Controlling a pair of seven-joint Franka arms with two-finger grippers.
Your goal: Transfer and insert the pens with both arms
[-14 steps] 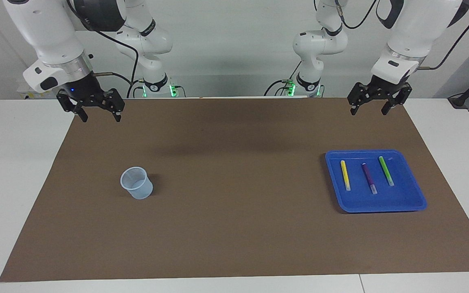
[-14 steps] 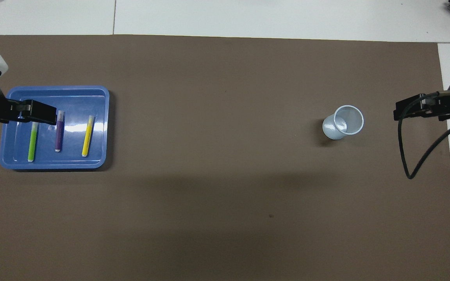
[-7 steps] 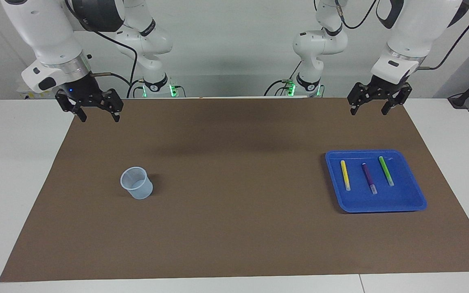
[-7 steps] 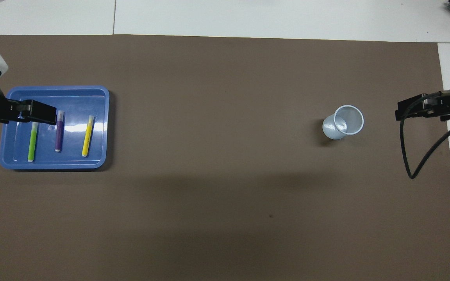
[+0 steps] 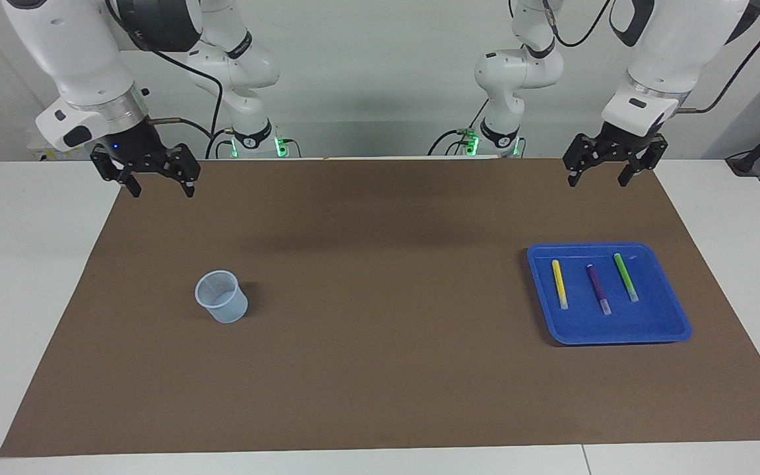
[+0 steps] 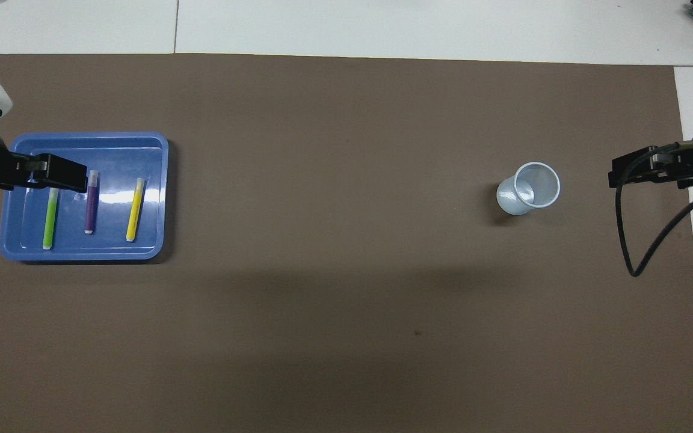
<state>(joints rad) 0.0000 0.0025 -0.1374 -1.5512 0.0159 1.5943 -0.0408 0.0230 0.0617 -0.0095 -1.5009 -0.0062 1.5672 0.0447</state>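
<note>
While both arms hung raised at the robots' edge of the brown mat (image 5: 380,369), no pen had yet been lifted. The left end effector (image 5: 609,173) stood released and empty, high over the mat's edge by the blue tray (image 5: 673,310); the right end effector (image 5: 156,185) was likewise released and empty, over the mat's corner at the right arm's end, where it appeared to wait.

The yellow pen (image 5: 559,284), purple pen (image 5: 598,289) and green pen (image 5: 625,277) lay side by side in the tray, apart from one another, none touching the rim. The cup (image 5: 221,305) stood upright toward the right arm's end, well apart from the tray.

Risks, as judged:
- The pens were slim and lay flat; a descent slightly off line could nudge one into its neighbour or pinch it askew.
- The green pen lay nearest the tray wall on the left arm's side (the wall could foul a finger).
- The cup looked light and narrow-mouthed; a tilted pen could tip it at insertion.
- A mid-air handover could drop a pen if the release came early.

Open room was ample: the mat between tray and cup lay bare, suiting a handover. The tray's raised rim and the mat's borders were the only edges of note.
</note>
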